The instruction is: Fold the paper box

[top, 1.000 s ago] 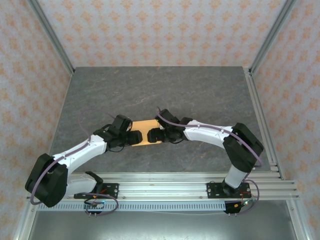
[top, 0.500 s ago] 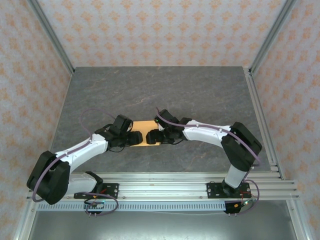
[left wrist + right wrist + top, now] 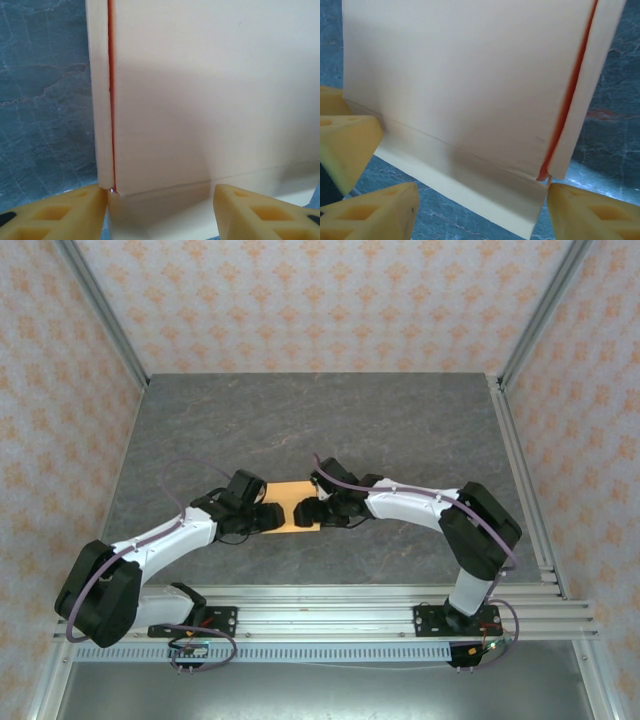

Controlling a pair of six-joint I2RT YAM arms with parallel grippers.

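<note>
The left arm (image 3: 160, 540) reaches in across the grey surface (image 3: 330, 420). Its jaws are part open and clamp nothing. The paper box (image 3: 290, 505) lies flat and folded into a compact tan rectangle, one end between these jaws and the rest stretching ahead of them.

From the left wrist, one yellow fingertip (image 3: 55, 215) sits right at the corner of the box (image 3: 210, 100), while the other fingertip (image 3: 265, 215) overlaps the card's near edge. A narrow strip runs along one long side, split off by a thin orange seam. A crease crosses the card just ahead of the jaws.

The right arm (image 3: 420, 505) meets the box from the opposite end. Its jaws are also part open, with no clear grip. From the right wrist, the box (image 3: 470, 85) fills the space ahead. Its near flap lies between one fingertip (image 3: 370, 215) and the other (image 3: 595, 215), whose tip is just beside the flap's corner.
</note>
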